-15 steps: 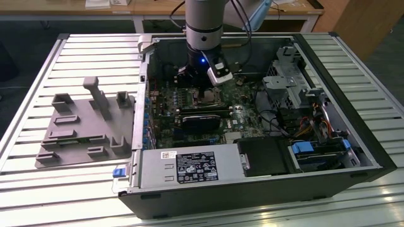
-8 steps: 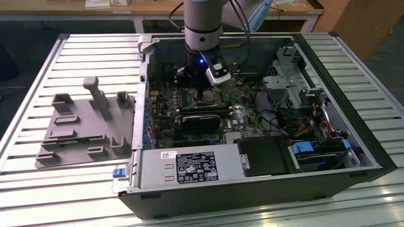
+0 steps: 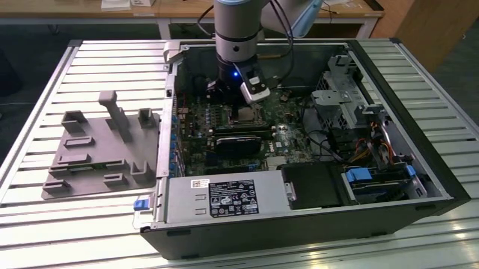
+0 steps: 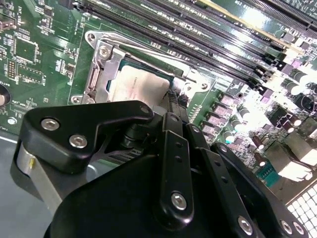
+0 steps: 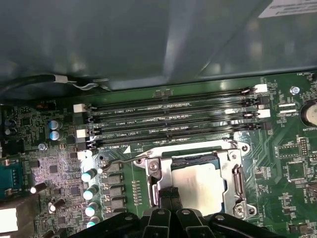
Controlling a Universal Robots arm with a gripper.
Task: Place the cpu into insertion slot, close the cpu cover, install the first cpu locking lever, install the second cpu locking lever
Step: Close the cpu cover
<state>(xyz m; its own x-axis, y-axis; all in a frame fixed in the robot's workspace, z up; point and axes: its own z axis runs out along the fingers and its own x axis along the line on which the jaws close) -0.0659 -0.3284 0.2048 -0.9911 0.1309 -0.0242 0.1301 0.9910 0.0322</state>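
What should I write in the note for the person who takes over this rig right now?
The pincer is shut, holding nothing I can see, with its tips at the edge of the cpu cover.
The cpu lies flat in the insertion slot on the motherboard.
Done: the cpu is placed; the cover seems lowered around it.
Left: the locking levers. One wire lever sticks out free beside the slot and looks unlatched; the other I cannot make out.
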